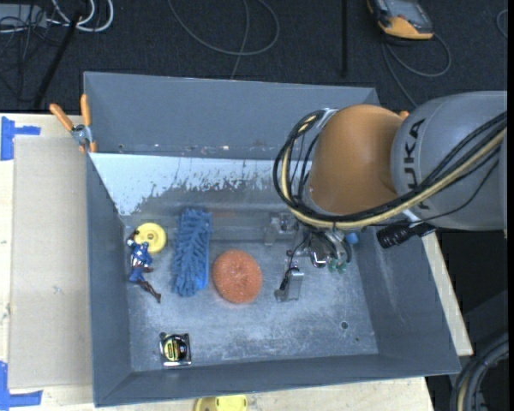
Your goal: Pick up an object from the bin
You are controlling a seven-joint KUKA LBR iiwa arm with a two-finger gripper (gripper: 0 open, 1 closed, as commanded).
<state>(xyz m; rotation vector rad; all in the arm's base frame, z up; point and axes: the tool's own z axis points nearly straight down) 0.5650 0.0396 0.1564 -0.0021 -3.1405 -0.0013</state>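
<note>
So, which step am I on?

You're at the reach, as I judge it, with nothing lifted. Your gripper (288, 286) is low over the floor of the bin (240, 127), just right of the orange-red round pad (236, 276) and apart from it. I see nothing held in it, and whether it's open or closed I can't tell from this angle.

What else is close by?

Left of the pad lies a blue fuzzy mitt (191, 251), nearly touching it. Beyond that are a yellow disc (151, 236) and a small toy figure (140, 266). A little tape measure (175, 348) sits alone near the front wall.

And the next move?

You'd want to shift left until the gripper is centred over the pad, then come down and close on it. Watch the mitt on the far side, because a wide approach could catch its pile. The pad looks soft, so I'd expect it to squash a little.
</note>
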